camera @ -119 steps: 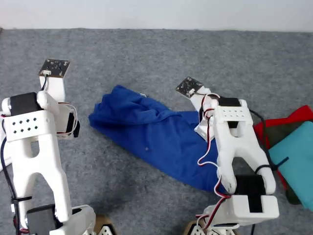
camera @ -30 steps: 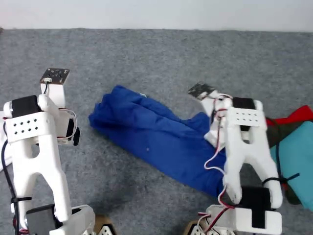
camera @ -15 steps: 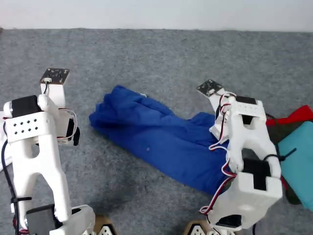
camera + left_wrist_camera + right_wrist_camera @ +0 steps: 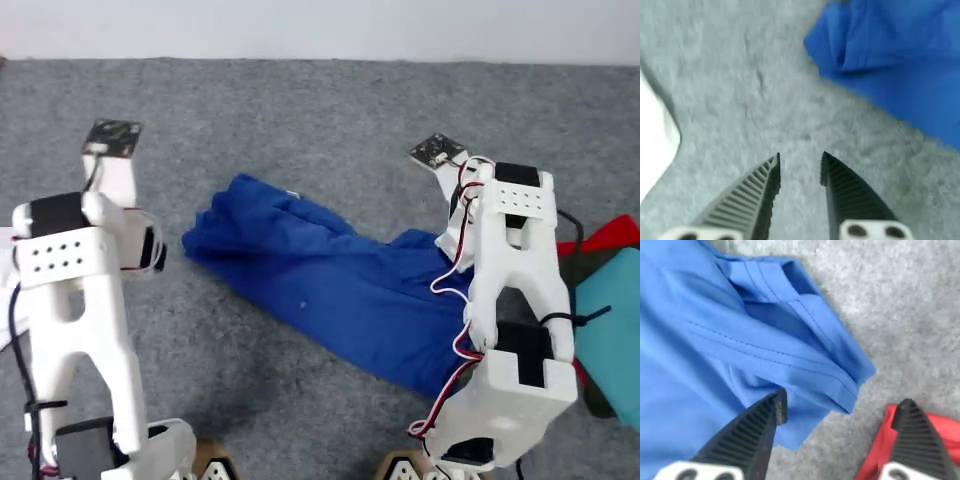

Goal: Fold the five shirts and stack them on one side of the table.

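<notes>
A crumpled blue shirt (image 4: 320, 280) lies spread across the middle of the grey table. My right gripper (image 4: 842, 399) is open wide just above the shirt's right edge. One of its fingers (image 4: 747, 432) is over the blue shirt (image 4: 715, 340) and the other hangs beside a red shirt (image 4: 877, 450). My left gripper (image 4: 800, 156) is open over bare grey surface, apart from the left end of the blue shirt (image 4: 890, 55). In the high view the left arm (image 4: 70, 260) stands left of the shirt and the right arm (image 4: 510, 250) right of it.
A pile of red (image 4: 610, 235), dark (image 4: 572, 268) and teal (image 4: 610, 325) shirts sits at the table's right edge, partly under the right arm. Something white (image 4: 655, 145) lies at the left edge near the left arm. The far grey surface (image 4: 300, 110) ends at a white wall.
The right arm has moved farther away and to the right, off the middle of the blue shirt to its right edge. The left arm has shifted slightly away.
</notes>
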`<action>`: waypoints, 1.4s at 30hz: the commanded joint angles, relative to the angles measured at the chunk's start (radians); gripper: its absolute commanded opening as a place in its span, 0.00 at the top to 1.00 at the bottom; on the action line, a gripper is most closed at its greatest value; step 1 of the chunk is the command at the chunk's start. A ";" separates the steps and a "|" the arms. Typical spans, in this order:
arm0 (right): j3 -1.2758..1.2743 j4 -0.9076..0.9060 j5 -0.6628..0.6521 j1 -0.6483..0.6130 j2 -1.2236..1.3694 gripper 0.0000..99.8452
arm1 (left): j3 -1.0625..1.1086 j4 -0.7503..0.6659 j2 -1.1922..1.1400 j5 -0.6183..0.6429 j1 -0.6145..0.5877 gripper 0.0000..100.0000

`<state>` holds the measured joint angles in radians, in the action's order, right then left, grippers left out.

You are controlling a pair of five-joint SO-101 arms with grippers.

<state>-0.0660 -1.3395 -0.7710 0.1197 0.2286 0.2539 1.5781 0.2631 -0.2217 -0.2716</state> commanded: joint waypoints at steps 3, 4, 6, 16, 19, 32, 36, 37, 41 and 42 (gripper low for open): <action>0.054 -0.056 0.011 0.001 -0.007 0.69 | -0.038 -0.121 -0.054 -0.008 0.101 0.84; 0.055 -0.056 0.020 0.001 -0.007 0.69 | -0.041 -0.140 -0.094 -0.006 0.101 0.84; 0.055 -0.056 0.017 0.007 -0.007 0.69 | -0.045 -0.164 -0.170 -0.006 0.100 0.84; 0.055 -0.051 0.014 -0.001 -0.007 0.69 | -0.404 -0.006 -0.535 0.118 0.152 0.84; 0.055 -0.050 0.014 -0.001 -0.007 0.69 | -0.556 0.129 -0.655 0.230 0.178 0.84; 0.055 -0.050 0.012 0.001 -0.007 0.69 | -0.653 0.170 -0.790 0.571 0.190 0.78; 0.055 -0.048 0.012 0.002 -0.007 0.69 | -0.657 0.146 -0.847 0.572 0.195 0.78; 0.055 -0.048 0.012 0.002 -0.007 0.69 | -0.665 0.137 -0.865 0.572 0.196 0.78; 0.055 -0.050 0.012 0.004 -0.007 0.69 | -0.773 0.149 -0.936 0.574 0.190 0.79; 0.055 -0.051 0.012 0.004 -0.007 0.69 | -0.808 0.158 -0.951 0.574 0.190 0.80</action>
<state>-0.0660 -1.3886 -0.7633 0.1197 0.2286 -0.4549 1.7223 -0.6774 0.3383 -0.0859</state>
